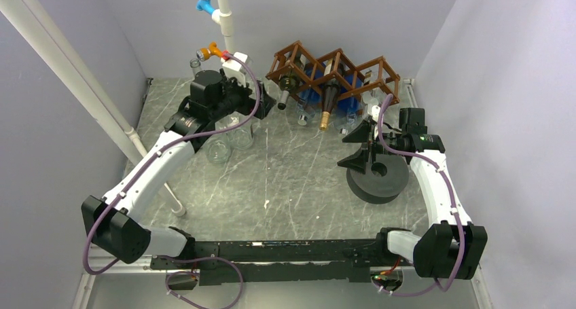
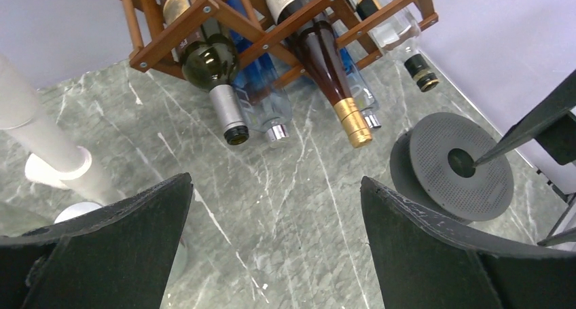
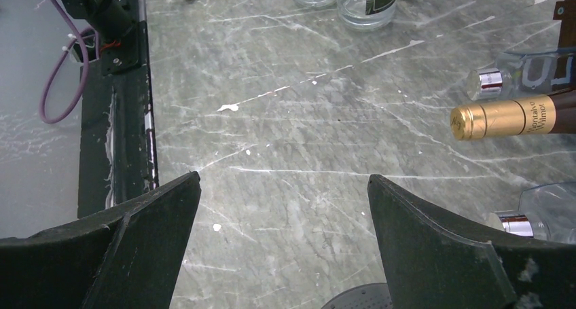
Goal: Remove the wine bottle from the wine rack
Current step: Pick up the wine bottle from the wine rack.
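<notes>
A grey marble table (image 1: 292, 187) fills the overhead view. At its upper centre, near the back wall, stands the brown wooden wine rack (image 1: 333, 68). Several bottles lie in its diamond cells, necks pointing toward the bottom of the frame. The left gripper (image 2: 275, 183) sits just left of the rack, jaws spread wide and empty. The right gripper (image 3: 284, 178), right of centre, is also wide and empty (one finger reaches over a round grey disc (image 1: 378, 178)). A wine bottle with a gold cap (image 1: 328, 105) slopes from the rack's middle, and a green bottle (image 1: 289, 85) lies left of it.
</notes>
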Motion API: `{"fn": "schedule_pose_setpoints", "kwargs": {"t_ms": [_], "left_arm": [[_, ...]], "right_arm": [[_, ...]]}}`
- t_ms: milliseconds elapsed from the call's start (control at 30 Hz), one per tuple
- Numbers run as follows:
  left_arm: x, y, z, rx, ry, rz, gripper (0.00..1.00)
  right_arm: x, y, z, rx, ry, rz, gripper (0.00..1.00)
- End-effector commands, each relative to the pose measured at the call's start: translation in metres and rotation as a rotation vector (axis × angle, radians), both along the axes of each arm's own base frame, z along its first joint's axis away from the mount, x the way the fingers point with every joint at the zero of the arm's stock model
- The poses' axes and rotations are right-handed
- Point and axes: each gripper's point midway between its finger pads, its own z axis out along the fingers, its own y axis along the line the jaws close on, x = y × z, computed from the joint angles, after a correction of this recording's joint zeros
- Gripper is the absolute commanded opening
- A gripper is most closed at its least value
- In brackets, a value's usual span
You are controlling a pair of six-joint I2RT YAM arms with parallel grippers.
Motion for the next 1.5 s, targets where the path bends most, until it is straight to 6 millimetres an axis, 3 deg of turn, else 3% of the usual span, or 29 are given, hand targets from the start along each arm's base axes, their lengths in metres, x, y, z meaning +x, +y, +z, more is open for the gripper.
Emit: {"fn": "schedule_pose_setpoints", "kwargs": {"t_ms": [0, 600, 1067, 1233, 1467], "left_arm": [[-0.005, -0.013, 0.027, -0.085, -0.049, -0.07, 0.99], [0.022, -0.046, 0.01, -0.153, 0.084, -0.126, 0.99], [0.074, -0.057, -0.035, -0.05, 0.185, 0.025, 1.0], [0.099, -0.058, -0.062, 0.017, 0.244, 0.105, 1.0], [0.126, -0.059, -0.082, 0.069, 0.195, 0.141, 0.99]], "right_arm": [[-0.001, 0.0, 0.01, 0.009, -0.067, 0.016, 0.96], [-0.001, 0.0, 0.01, 0.006, -0.074, 0.011, 0.96], [0.0, -0.001, 0.009, 0.004, -0.072, 0.008, 0.97], [0.0, -0.001, 0.008, 0.002, -0.074, 0.007, 0.96], [0.001, -0.001, 0.007, 0.002, -0.071, 0.007, 0.96]]}}
